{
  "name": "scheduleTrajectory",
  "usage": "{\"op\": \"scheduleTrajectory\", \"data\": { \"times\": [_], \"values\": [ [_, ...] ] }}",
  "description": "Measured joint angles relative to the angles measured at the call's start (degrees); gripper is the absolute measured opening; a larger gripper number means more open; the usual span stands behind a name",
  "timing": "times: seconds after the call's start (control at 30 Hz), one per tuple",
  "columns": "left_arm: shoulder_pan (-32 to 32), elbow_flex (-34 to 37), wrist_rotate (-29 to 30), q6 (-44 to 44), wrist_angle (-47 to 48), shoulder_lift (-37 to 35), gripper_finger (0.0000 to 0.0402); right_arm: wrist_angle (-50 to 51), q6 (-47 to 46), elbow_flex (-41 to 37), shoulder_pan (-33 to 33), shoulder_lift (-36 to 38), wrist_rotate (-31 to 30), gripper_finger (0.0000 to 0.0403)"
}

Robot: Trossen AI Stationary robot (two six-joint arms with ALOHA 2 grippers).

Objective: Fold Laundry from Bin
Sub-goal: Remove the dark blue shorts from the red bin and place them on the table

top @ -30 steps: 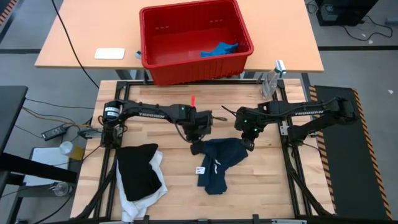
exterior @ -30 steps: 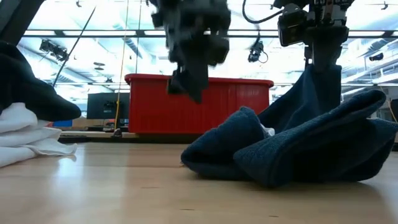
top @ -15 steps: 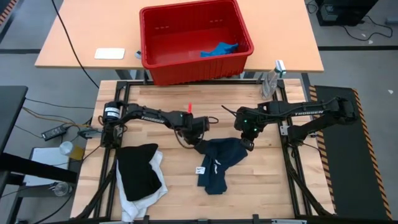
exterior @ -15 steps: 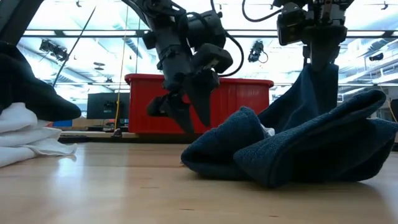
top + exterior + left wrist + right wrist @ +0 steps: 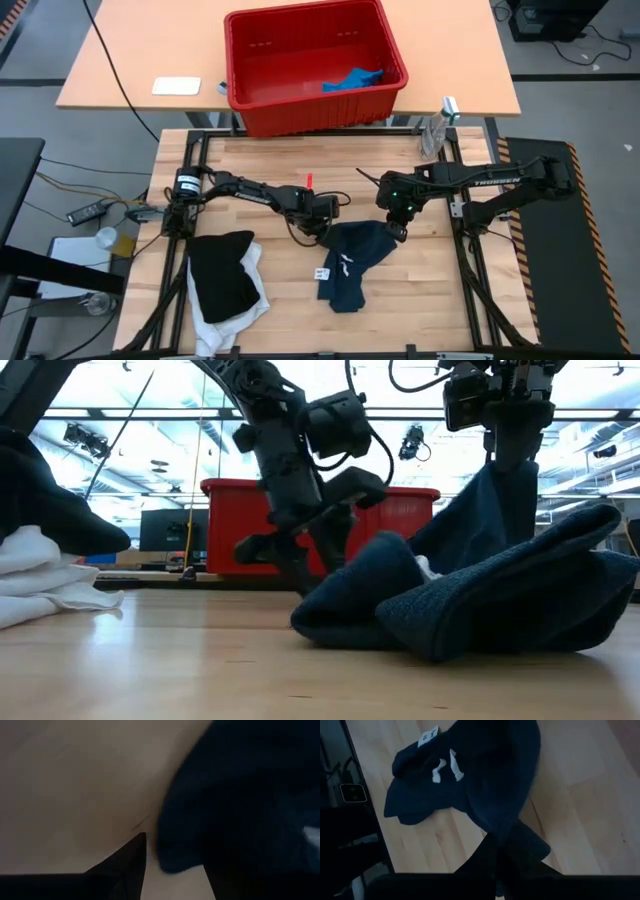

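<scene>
A dark navy garment [image 5: 352, 258] with a white tag [image 5: 322, 272] lies crumpled at the table's middle. My right gripper [image 5: 398, 233] is shut on its far right part. My left gripper [image 5: 322, 228] is open and low over the table at the garment's far left corner [image 5: 175, 855], which lies between its two fingers [image 5: 127, 865]. At the near left a black garment [image 5: 222, 275] rests on a white one [image 5: 215, 325]. A small bright blue garment [image 5: 352, 78] lies inside the red bin [image 5: 300, 110] beyond the table's far edge. My right gripper pinches a bunch of the navy cloth at its far right edge [image 5: 507, 837] between its two fingers, slanting down from above. The cloth rises in a peak [image 5: 505, 490] to the fingers; the remainder lies on the table. My left gripper: I cannot tell whether its fingers touch the cloth.
A bottle [image 5: 437, 128] stands at the table's far right corner. A white pad [image 5: 176, 86] lies on the far table left of the bin. Bare wood shows between the black-and-white pile and the navy garment, and along the near edge.
My left gripper has come down toward the table and the navy garment's far left corner, rolling its wrist as it sank; it has stayed open. The garment has kept its shape.
</scene>
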State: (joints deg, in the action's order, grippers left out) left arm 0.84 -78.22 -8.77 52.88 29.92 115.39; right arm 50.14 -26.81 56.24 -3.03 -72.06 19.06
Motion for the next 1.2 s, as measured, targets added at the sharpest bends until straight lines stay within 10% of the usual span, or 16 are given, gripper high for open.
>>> {"op": "scheduleTrajectory", "data": {
  "times": [0.17, 0.37, 0.83, 1.2],
  "values": [
    [-1.21, -0.2, -1.32, -2.97, -1.3, 0.75, 0.015, -0.15, -0.04, 0.01, 0.0, -0.02, -0.03, 0.0012],
    [-2.3, -0.2, -0.45, -10.6, 1.55, 0.54, 0.0019, 0.04, 0.38, 0.01, 0.0, -0.04, -0.23, 0.0012],
    [-0.79, -10.79, -0.01, -42.76, 20.66, -18.93, 0.0004, 2.77, 8.41, 5.65, 0.0, 7.13, 4.91, 0.0012],
    [3.41, -26.95, -5.22, -46.58, 26.9, -21.94, 0.0005, 10.13, 9.85, 23.27, -0.14, 9.45, 7.07, 0.0012]
  ]
}}
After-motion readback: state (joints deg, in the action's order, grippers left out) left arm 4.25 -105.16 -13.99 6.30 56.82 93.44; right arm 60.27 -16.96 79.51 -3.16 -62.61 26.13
